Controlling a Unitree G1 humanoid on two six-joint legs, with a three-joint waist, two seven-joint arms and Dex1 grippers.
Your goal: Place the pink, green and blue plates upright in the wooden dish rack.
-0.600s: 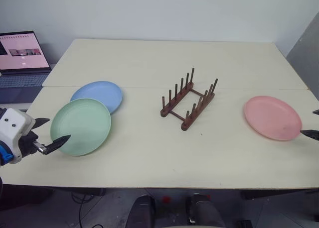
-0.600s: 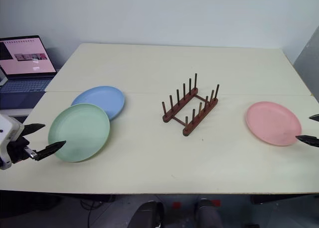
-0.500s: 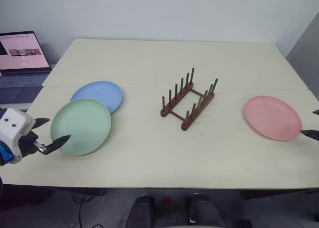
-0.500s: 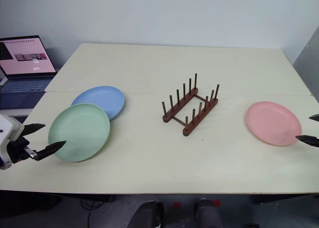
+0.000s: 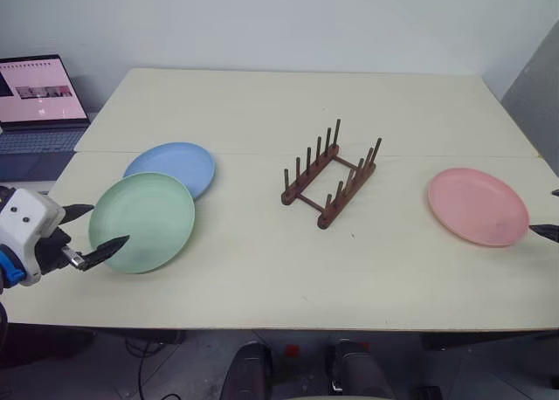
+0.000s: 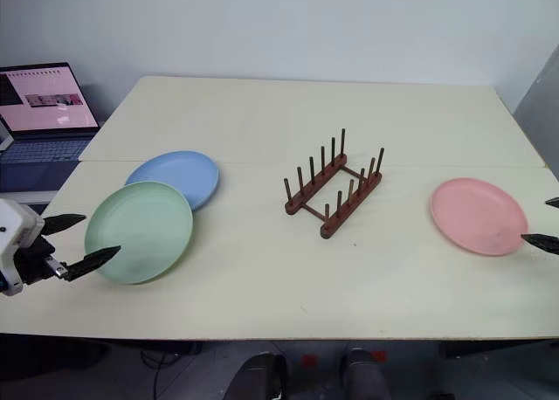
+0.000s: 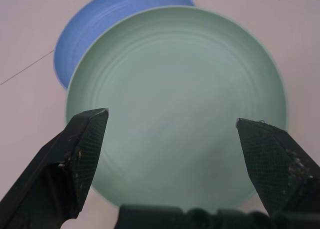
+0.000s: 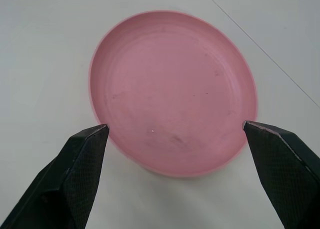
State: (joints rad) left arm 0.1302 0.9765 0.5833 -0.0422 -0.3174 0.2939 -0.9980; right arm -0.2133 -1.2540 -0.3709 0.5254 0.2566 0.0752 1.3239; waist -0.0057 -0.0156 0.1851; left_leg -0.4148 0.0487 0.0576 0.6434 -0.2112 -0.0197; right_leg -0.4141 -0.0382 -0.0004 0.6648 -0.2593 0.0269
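Note:
The green plate (image 5: 142, 221) lies flat at the table's left, its far edge resting over the blue plate (image 5: 171, 166). My left gripper (image 5: 96, 229) hovers open at the green plate's left rim, with nothing between its fingers (image 7: 80, 149). The pink plate (image 5: 477, 205) lies flat at the right. My right gripper (image 6: 548, 222) stands open just past its right rim, empty, its fingers (image 8: 80, 164) wide on either side of the plate in the right wrist view. The wooden dish rack (image 5: 331, 174) stands empty at the table's middle.
An open laptop (image 5: 39, 103) sits beyond the table's left edge. The pale table (image 5: 288, 269) has a seam across its middle. A grey panel (image 5: 537, 94) stands at the far right.
My left gripper has eased slightly toward the green plate, to the right. My right gripper has drawn a little toward the right edge. The plates and rack have not moved.

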